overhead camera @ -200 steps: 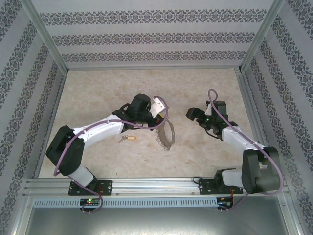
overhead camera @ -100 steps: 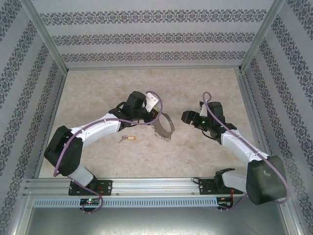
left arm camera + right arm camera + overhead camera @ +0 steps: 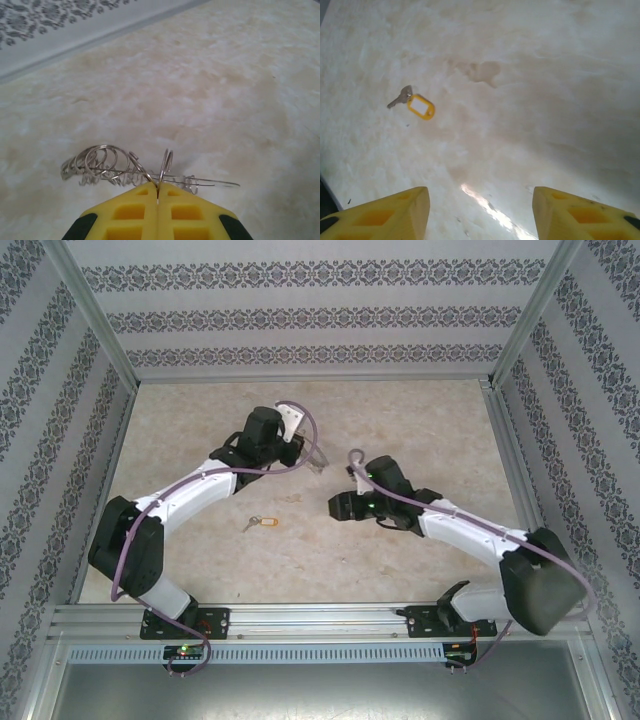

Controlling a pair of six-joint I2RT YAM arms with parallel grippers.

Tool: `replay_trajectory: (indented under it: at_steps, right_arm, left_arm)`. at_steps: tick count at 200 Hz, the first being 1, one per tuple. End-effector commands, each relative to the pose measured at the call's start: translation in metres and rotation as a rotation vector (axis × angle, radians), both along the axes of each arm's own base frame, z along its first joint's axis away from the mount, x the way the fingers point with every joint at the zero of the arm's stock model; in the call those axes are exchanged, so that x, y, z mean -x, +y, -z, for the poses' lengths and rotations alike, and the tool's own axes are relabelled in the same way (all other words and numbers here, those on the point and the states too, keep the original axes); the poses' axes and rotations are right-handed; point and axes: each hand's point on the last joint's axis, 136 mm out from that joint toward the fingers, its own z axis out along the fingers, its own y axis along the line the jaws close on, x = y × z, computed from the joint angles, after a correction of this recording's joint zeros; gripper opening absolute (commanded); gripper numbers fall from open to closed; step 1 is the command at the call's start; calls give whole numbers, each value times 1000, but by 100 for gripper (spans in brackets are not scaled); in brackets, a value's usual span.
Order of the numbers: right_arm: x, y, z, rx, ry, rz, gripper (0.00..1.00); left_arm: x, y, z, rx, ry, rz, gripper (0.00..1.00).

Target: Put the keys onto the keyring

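From above, my left arm stretches from its base out over the pale marbled counter (image 3: 190, 410), and my left claw (image 3: 310, 460) sits near the middle of it. Whatever it grips is too small to make out from here. My right arm bends in from the other side, bringing my right claw (image 3: 338, 506) close to the centre, pointing toward the left arm. The keys (image 3: 262, 523) lie flat on the counter nearer my bases, between the two arms, apart from both claws, left of the right claw and nearer than the left one.

Through my left wrist camera, the left claw (image 3: 158, 189) is pressed together. Its yellow pads (image 3: 132, 212) meet along one seam and pinch the thin wire of the keyring (image 3: 107, 165). The ring juts out ahead of the pads above the counter, with its small silver loops bunched to the left.

Through my right wrist camera, the right claw (image 3: 480, 192) is spread, its two yellow fingertips (image 3: 405, 210) wide apart with only bare counter between them. The keys (image 3: 415, 104) lie ahead and to the left — a silver key touching an orange-yellow tag, both flat on the counter and well clear of my fingertips.
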Motion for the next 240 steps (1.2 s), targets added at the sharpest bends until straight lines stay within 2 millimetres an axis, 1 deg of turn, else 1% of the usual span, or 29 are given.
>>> replay_trajectory:
  at_steps: [1,41,71,81,128,162,173,203,215,240]
  right_arm:
    - [-6,22,1,64,-81,-82,55]
    - [-5,68,21,120,-108,-238,43]
    - [-5,93,32,134,-114,-311,41]
    - [-6,99,35,138,-118,-328,39]
    - [-14,126,45,132,-134,-370,38]
    - [-21,146,49,113,-139,-392,31]
    - [-21,152,51,109,-144,-402,30]
    - [-23,166,55,111,-155,-423,29]
    - [-23,170,57,110,-158,-429,27]
    - [-26,177,65,120,-157,-432,26]
  left_arm:
    - [-16,19,-26,23,-57,-76,0]
    - [-26,48,-37,19,-75,-141,0]
    - [-30,74,-47,25,-91,-196,0]
    - [-32,82,-48,24,-89,-213,0]
    - [-32,112,-52,-1,-81,-274,0]
    - [-31,131,-53,-2,-73,-313,0]
    - [-30,137,-53,-2,-72,-325,0]
    - [-27,149,-55,3,-72,-347,0]
    - [-26,152,-56,4,-73,-353,0]
    - [-24,155,-56,7,-71,-354,0]
